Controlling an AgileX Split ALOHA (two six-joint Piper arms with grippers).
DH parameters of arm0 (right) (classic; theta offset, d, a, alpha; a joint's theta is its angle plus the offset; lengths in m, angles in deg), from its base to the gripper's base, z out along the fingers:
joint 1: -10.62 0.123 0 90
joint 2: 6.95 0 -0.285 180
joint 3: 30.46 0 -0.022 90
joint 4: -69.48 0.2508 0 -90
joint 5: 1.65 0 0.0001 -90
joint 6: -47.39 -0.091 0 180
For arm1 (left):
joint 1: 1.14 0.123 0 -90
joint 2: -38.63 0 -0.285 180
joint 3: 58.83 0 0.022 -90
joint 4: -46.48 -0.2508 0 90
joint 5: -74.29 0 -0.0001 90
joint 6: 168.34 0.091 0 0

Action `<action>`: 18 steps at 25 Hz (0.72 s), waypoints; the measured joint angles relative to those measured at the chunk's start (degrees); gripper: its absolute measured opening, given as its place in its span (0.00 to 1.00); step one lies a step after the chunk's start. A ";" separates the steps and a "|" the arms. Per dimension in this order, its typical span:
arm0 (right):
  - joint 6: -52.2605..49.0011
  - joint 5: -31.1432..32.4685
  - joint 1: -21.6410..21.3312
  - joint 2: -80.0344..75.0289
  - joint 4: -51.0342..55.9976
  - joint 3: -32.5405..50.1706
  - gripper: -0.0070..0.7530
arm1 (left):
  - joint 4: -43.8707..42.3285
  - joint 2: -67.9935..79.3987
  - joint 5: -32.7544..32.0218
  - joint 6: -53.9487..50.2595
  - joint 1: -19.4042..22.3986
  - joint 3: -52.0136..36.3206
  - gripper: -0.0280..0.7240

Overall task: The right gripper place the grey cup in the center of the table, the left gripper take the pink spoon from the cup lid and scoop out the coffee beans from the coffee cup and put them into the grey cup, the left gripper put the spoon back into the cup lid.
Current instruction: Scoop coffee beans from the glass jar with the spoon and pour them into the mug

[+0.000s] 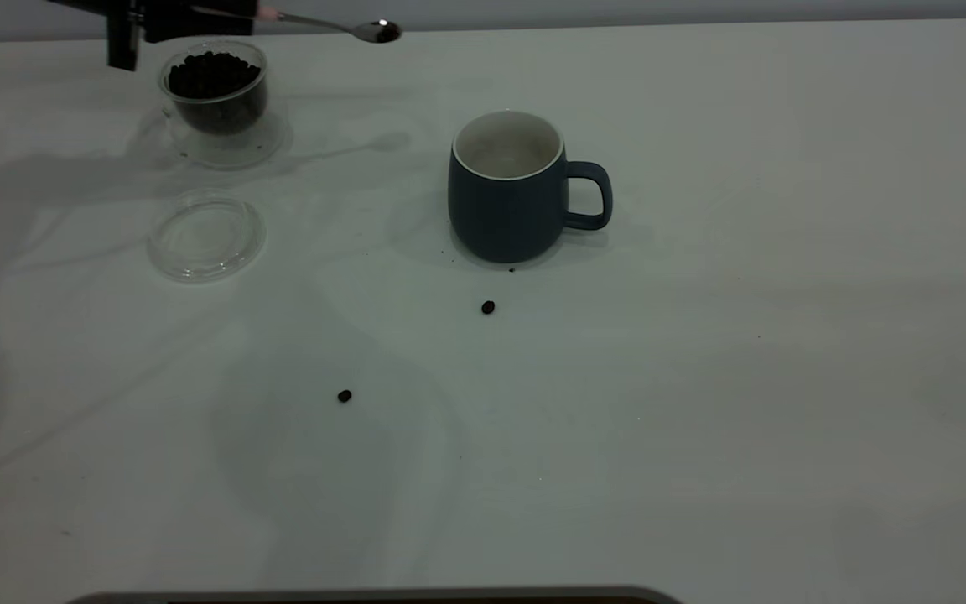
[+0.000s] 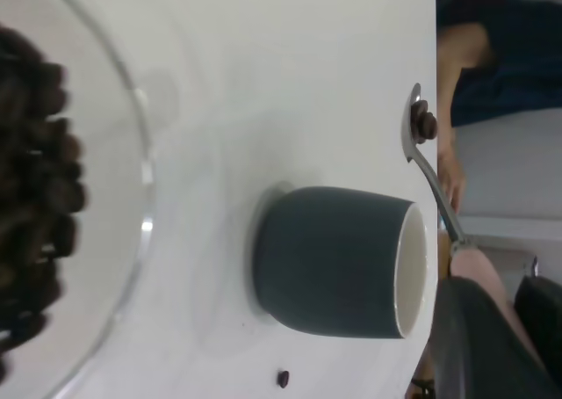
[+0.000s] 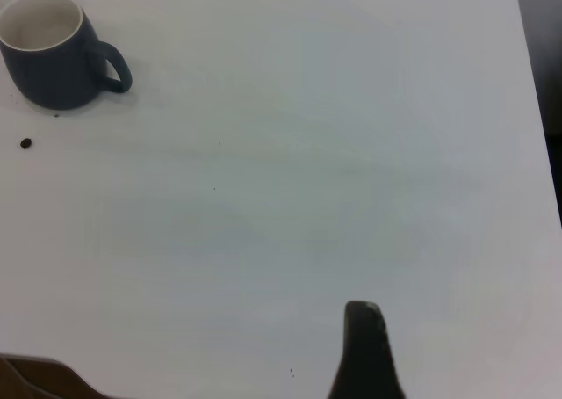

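Note:
My left gripper [image 1: 227, 12] is at the far left, above the coffee cup [image 1: 216, 92], and is shut on the pink spoon's handle. The pink spoon [image 1: 340, 27] sticks out level toward the grey cup [image 1: 506, 186], with coffee beans [image 1: 382, 33] in its bowl. The bowl is in the air, to the left of and beyond the grey cup. The coffee cup is nearly full of beans. The cup lid [image 1: 206, 235] lies empty in front of it. The left wrist view shows the spoon bowl [image 2: 420, 122] with beans beyond the grey cup [image 2: 334, 263]. My right gripper [image 3: 363, 351] is far from the grey cup [image 3: 53, 52].
Two stray beans lie on the table [image 1: 701, 377]: one just in front of the grey cup [image 1: 488, 307], one nearer the front [image 1: 345, 395]. The grey cup's handle points right. A person's arm [image 2: 457, 56] shows beyond the table's right edge.

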 joint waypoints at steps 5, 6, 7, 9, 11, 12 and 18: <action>0.05 0.00 0.00 0.00 0.00 0.00 0.79 | 0.00 0.00 -0.11 0.00 -2.14 0.00 0.19; 0.05 0.00 0.00 0.00 0.00 0.00 0.79 | 0.00 0.00 -0.11 -0.03 -2.46 0.00 0.19; 0.05 0.00 0.00 0.00 0.00 0.00 0.79 | 0.00 0.00 -0.11 -0.07 -2.83 0.00 0.19; 0.05 0.00 0.00 0.00 0.00 0.00 0.79 | 0.00 0.00 -0.11 -0.14 -3.36 0.00 0.19; 0.05 0.00 0.00 0.00 0.00 0.00 0.79 | 0.00 0.00 -0.11 -0.14 -3.99 0.00 0.19; 0.05 0.00 0.00 0.00 0.00 0.00 0.79 | 0.00 0.00 -0.11 -0.17 -4.31 0.00 0.19; 0.01 0.00 0.00 0.00 0.00 0.00 0.79 | 0.00 0.00 -0.11 -1.02 -5.69 0.00 0.19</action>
